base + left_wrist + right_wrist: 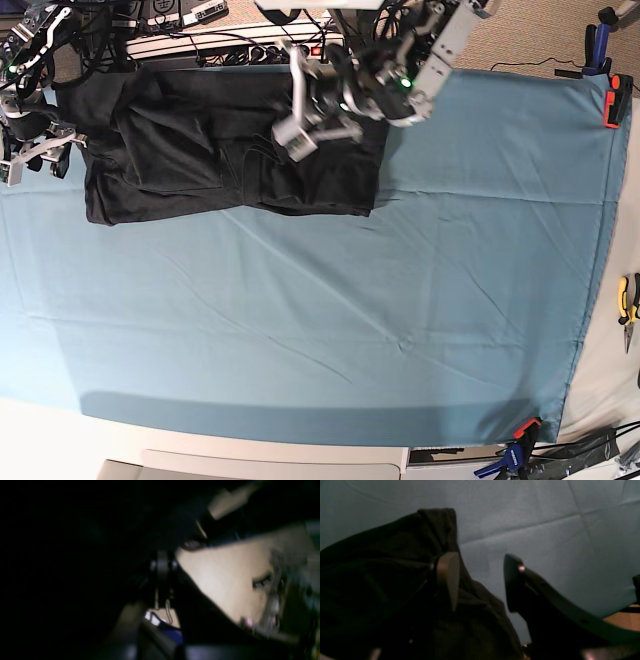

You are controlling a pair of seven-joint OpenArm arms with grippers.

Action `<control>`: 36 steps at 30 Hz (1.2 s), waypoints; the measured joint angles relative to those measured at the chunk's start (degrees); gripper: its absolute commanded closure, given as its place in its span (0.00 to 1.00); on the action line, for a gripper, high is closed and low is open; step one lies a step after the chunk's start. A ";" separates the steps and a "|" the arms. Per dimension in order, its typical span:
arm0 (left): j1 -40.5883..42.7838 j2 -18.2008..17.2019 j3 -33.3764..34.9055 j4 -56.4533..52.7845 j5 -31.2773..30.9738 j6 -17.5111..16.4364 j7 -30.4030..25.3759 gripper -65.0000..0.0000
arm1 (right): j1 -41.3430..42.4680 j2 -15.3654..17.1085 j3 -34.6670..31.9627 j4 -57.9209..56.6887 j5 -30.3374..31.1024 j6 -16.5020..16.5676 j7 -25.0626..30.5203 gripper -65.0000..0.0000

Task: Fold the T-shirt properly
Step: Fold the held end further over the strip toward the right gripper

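While the T-shirt [230,150] is lying folded in a dark, wide band across the upper left of the base view, on the blue table cloth [330,320], the left gripper [300,130] is hanging over the shirt's right part with its jaws clenched together; whether any cloth is pinched between them cannot be told, since the left wrist view is dark and blurred. The right gripper [480,580] is sitting at the shirt's left edge, jaws spread apart, one fingertip [447,577] over the black fabric, the other over bare cloth.
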 measured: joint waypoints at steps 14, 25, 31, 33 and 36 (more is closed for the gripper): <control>0.00 -0.96 4.59 3.87 16.13 -1.01 4.63 0.80 | 0.00 0.00 0.00 0.00 0.00 0.00 0.00 0.56; 3.58 -4.48 4.79 14.82 19.30 -3.41 -0.37 0.69 | 0.00 0.00 0.00 0.00 0.02 0.00 0.00 0.56; 3.58 -4.76 4.79 14.82 23.78 -3.87 -3.37 0.65 | 0.00 0.00 0.00 0.00 0.04 0.00 0.04 0.56; 3.61 -4.76 4.81 14.82 24.28 -3.85 -4.31 0.62 | 0.00 0.00 0.00 0.00 0.02 0.00 0.22 0.56; 3.56 -4.76 4.79 14.82 26.01 -3.82 -5.46 0.62 | 0.00 0.00 0.00 0.00 0.04 0.00 0.22 0.56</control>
